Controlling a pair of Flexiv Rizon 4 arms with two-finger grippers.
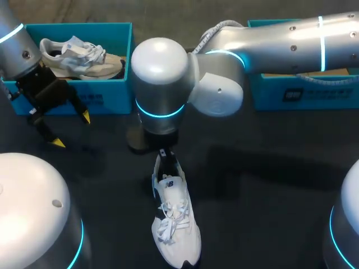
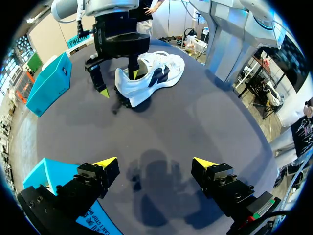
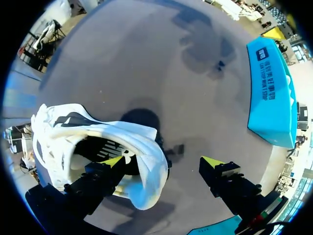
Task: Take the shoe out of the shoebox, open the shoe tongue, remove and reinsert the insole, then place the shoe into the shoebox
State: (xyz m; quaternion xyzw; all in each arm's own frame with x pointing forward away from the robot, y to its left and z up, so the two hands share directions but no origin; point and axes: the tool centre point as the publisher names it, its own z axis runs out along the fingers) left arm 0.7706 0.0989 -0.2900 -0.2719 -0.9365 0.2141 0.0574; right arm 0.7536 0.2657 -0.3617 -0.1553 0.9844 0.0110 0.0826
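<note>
White shoe (image 1: 174,224) lies on the dark table (image 1: 269,185), the right gripper (image 3: 162,161) spread wide at its heel, one finger inside the collar, gripping nothing. Beyond, the left gripper (image 2: 155,161) hangs open, empty, before a teal shoebox (image 1: 112,89).

Bench (image 1: 269,185): dark, matte, flat top, plain surface.

Lying directly on it:
1. Shoe (image 1: 175,224): white with dark side panels and white laces. It stands upright on its sole in the middle of the bench towards the front, toe to the front edge and heel to the rear.
2. Shoebox (image 1: 106,101): teal, open-topped, with dark print on its front wall. It sits at the rear left, well apart from the shoe.
3. Second box (image 1: 297,92): teal, same print, at the rear right and partly hidden. It is well apart from the shoe and the shoebox.
</note>
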